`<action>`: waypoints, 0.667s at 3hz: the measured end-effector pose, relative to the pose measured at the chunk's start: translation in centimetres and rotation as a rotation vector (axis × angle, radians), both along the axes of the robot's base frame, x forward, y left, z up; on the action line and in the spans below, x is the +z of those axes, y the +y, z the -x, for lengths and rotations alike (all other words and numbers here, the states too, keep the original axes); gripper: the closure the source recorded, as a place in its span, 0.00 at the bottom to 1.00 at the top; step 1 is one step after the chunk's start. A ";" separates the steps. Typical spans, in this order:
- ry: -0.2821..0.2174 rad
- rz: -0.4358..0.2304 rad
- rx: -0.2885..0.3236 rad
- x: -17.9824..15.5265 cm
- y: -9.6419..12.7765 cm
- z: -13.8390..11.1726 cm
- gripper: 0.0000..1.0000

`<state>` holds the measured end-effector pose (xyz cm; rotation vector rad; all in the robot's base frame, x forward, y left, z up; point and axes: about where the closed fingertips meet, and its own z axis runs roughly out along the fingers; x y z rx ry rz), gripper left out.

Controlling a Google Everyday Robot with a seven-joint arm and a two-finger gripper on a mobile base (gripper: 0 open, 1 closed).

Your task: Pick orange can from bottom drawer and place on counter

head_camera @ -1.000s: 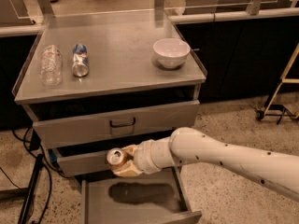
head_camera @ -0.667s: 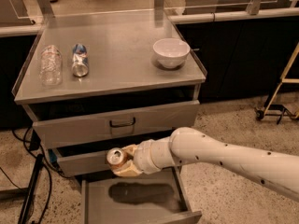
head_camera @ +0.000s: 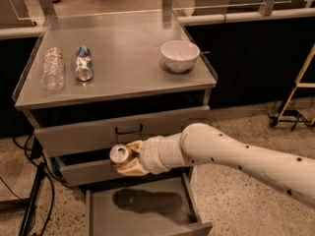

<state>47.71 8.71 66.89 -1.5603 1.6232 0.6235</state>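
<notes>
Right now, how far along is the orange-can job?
Done: the orange can is out of the open bottom drawer, held above its floor. In hand: the gripper is shut on it, level with the middle drawer front. Left: raise it and set it on the counter.

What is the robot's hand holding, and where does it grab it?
The gripper holds the orange can by its sides, leaving the silver top free, above the open bottom drawer.
</notes>
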 end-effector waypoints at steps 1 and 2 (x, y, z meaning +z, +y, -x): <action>-0.066 0.026 -0.017 4.1 -0.5 -0.5 1.00; -0.070 0.015 -0.004 5.4 -0.5 -0.6 1.00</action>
